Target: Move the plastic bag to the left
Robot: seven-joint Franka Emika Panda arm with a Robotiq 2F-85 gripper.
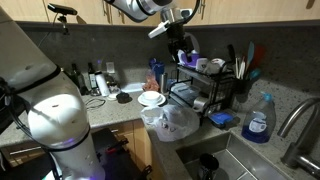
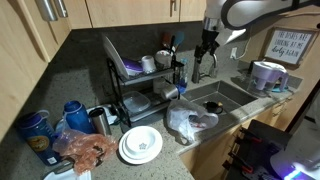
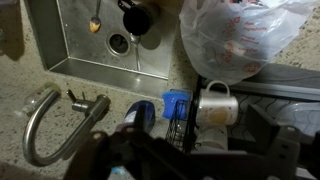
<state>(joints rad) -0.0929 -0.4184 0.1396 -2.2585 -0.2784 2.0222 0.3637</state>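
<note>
We hold hand high over dish rack, likely for clearance; it's wide open. Plastic bag ungrasped, slumped on worktop edge beside sink.

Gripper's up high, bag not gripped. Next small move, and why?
Probably lower the gripper toward the plastic bag. In both exterior views the gripper hangs well above the bag and apart from it, while the bag lies crumpled on the counter corner beside the sink.
</note>
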